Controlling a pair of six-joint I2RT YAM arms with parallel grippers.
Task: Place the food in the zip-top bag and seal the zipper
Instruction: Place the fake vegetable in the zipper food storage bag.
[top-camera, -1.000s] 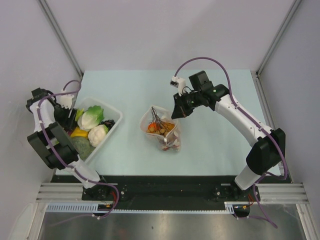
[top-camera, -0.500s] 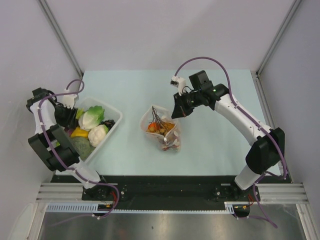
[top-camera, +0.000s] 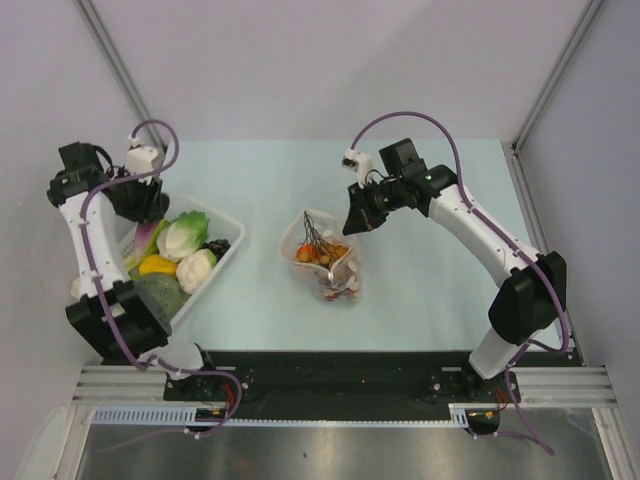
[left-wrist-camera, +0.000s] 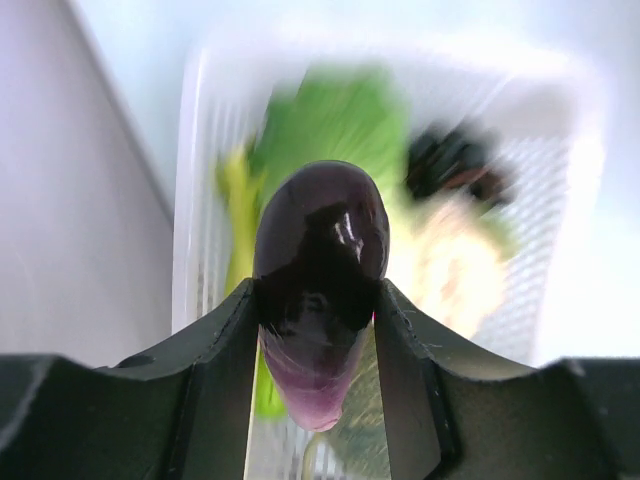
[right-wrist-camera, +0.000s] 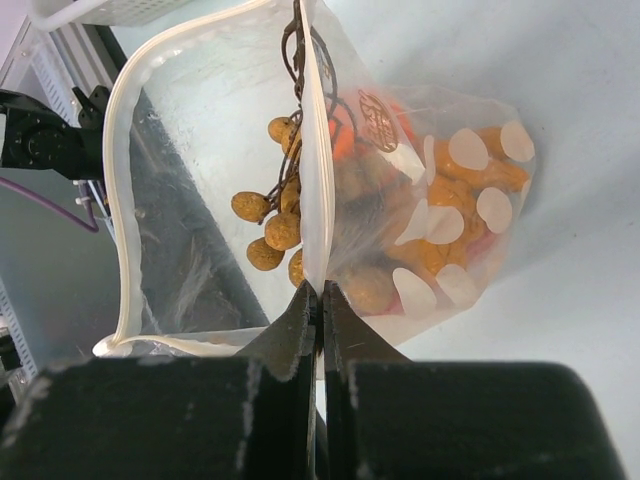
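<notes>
The zip-top bag (top-camera: 326, 258), clear with white dots, stands at mid-table with its mouth open. Orange and red food and a cluster of tan balls (right-wrist-camera: 272, 228) lie inside. My right gripper (right-wrist-camera: 322, 292) is shut on the bag's zipper (right-wrist-camera: 313, 150), holding that whitish rim up; in the top view this gripper (top-camera: 352, 224) is at the bag's far right edge. My left gripper (left-wrist-camera: 318, 300) is shut on a dark purple eggplant (left-wrist-camera: 320, 250) and holds it above the white tray (top-camera: 228, 258). From above, the eggplant (top-camera: 147, 238) hangs below the left gripper (top-camera: 146, 208).
The white tray at the left holds a green leafy vegetable (top-camera: 185, 236), a white cauliflower (top-camera: 197, 268), a yellow piece (top-camera: 158, 265), a dark green one (top-camera: 160, 293) and a small dark item (top-camera: 216, 245). The grey side wall stands close behind the left arm.
My left gripper has closed on the eggplant and lifted it out of the tray, the arm rising toward the back. The right arm and the bag have stayed put.
</notes>
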